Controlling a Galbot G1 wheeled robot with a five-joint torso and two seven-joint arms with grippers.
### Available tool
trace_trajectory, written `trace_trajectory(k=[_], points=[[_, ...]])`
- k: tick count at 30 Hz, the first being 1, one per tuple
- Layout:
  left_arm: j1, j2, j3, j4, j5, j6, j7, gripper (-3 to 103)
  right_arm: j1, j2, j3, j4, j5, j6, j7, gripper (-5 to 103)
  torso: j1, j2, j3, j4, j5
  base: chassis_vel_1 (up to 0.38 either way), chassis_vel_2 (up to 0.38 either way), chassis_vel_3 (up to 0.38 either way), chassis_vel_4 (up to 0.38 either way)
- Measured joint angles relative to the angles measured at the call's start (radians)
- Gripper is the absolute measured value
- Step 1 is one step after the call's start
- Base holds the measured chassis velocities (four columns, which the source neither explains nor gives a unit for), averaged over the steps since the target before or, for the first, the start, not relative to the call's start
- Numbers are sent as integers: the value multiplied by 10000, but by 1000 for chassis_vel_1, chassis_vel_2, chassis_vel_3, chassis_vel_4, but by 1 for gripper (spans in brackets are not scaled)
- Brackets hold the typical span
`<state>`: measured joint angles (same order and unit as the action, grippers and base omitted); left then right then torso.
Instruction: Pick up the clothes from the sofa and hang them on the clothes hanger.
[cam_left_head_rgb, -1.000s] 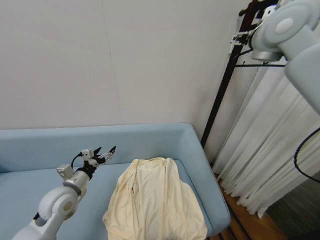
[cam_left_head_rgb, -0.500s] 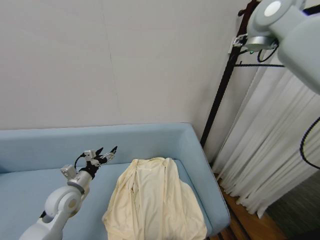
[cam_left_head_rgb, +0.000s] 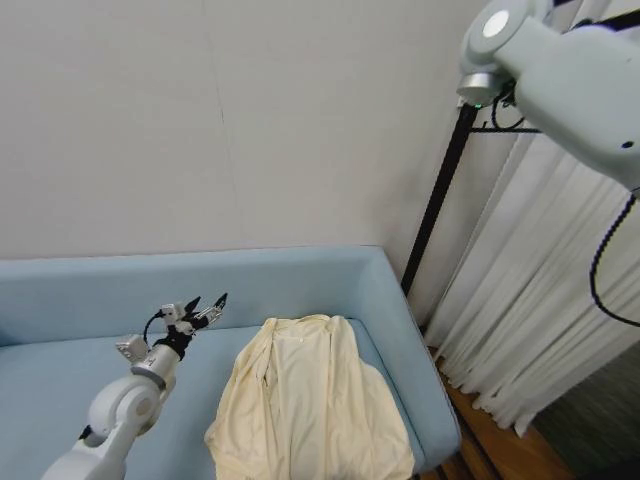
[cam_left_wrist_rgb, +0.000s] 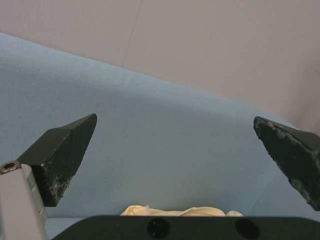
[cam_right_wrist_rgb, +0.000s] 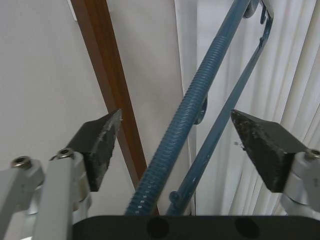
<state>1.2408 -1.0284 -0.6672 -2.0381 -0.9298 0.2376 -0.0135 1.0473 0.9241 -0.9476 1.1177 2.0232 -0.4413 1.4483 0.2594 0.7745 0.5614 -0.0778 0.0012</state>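
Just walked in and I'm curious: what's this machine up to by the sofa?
A two-armed robot is tidying clothes. Its left hand hovers open over the blue sofa, beside a cream garment lying on the seat, not touching it. Its right hand is raised by the black coat stand, open, with a blue hanger between its fingers, ungripped. Nothing is picked up yet.

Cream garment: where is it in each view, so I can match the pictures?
Head view: cream garment lies on the sofa seat, lower centre, right of the open left gripper.
Left wrist view: a strip of it peeks past the gripper's base, midway between its fingers.
Right wrist view: the open right gripper faces the blue hanger and brown pole.
Shared landmark: the blue sofa backrest, head and left wrist views.
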Motion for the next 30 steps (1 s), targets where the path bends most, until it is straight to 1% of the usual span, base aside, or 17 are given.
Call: trace_trajectory(k=[1, 2, 3, 5, 6, 8, 9, 11, 12, 14, 15, 17, 18, 19, 20, 26, 30], points=[[0, 0, 0, 0, 0, 0, 0, 100, 0, 0, 0, 0, 0, 0, 0, 73, 0, 0, 0, 0, 0, 0, 0, 0, 0], [-9, -34, 2, 12, 2, -8, -1, 100, 6, -48, -64, 83, 10, 61, 0, 68, 0, 0, 0, 0, 1, 0, 0, 0, 0], [-13, -44, 4, 17, 2, -15, -2, 100, 14, -77, -105, 146, 28, 99, 0, 68, 0, 0, 0, 0, 2, 0, 0, 0, 0], [-19, -49, 14, 43, 3, -29, -2, 100, 51, -156, -187, 301, 170, 212, 73, 57, 0, 0, 0, -1, 2, 0, 0, 0, 0], [-19, -49, 14, 43, 3, -29, -2, 100, 51, -156, -187, 301, 170, 212, 73, 57, 0, 0, 0, -1, 2, 0, 0, 0, 0], [-50, -49, 16, 95, 4, -48, 0, 100, 62, -291, -246, 514, 223, 316, 159, 46, 0, 1, 0, -1, 2, 0, 0, 0, 0], [-61, -49, 17, 121, 4, -65, 1, 100, 55, -376, -273, 646, 173, 358, 172, 46, 0, 0, 0, -1, 2, 0, 0, 0, 0], [-76, -51, 23, 159, 10, -103, 7, 100, -20, -520, -286, 862, 4, 460, 211, 35, -1, 0, -1, -2, 2, 0, 0, 0, 0], [-76, -51, 23, 159, 10, -103, 7, 100, -20, -520, -286, 862, 4, 460, 211, 35, -1, 0, -1, -2, 2, 0, 0, 0, 0], [-77, -64, 29, 163, 21, -112, 23, 100, -108, -640, -284, 1020, -154, 564, 261, 24, 0, 0, 0, -2, 4, 0, 0, 0, 0], [-81, -80, 37, 163, 35, -113, 29, 100, -142, -705, -302, 1117, -289, 620, 265, 24, 0, 0, 0, -1, 4, 0, 0, 0, 0], [-104, -142, 57, 168, 77, -114, 50, 100, -171, -855, -414, 1387, -613, 699, 258, 14, 0, 0, 0, -1, 3, 0, 0, 0, 0], [-104, -142, 57, 168, 77, -114, 50, 100, -171, -855, -414, 1387, -613, 699, 258, 14, 0, 0, 0, -1, 3, 0, 0, 0, 0], [-115, -181, 72, 175, 96, -115, 57, 100, -175, -961, -497, 1570, -820, 720, 198, 9, 0, 0, -1, -6, 5, 0, 0, 0, 0], [-119, -213, 90, 175, 121, -121, 63, 100, -182, -1029, -539, 1750, -1016, 730, 148, 8, 0, 0, -1, -6, 6, 0, 0, 0, 0], [-97, -248, 85, 21, 165, -130, 75, 100, -297, -1142, -419, 2100, -1590, 734, -25, 8, 0, 0, 0, 4, 1, 0, 0, 0, 0], [-78, -247, 80, -39, 220, -127, 77, 100, -387, -1427, -350, 2651, -1830, 734, -41, 8, 0, 0, 0, 0, 1, 0, 0, 0, 0]])
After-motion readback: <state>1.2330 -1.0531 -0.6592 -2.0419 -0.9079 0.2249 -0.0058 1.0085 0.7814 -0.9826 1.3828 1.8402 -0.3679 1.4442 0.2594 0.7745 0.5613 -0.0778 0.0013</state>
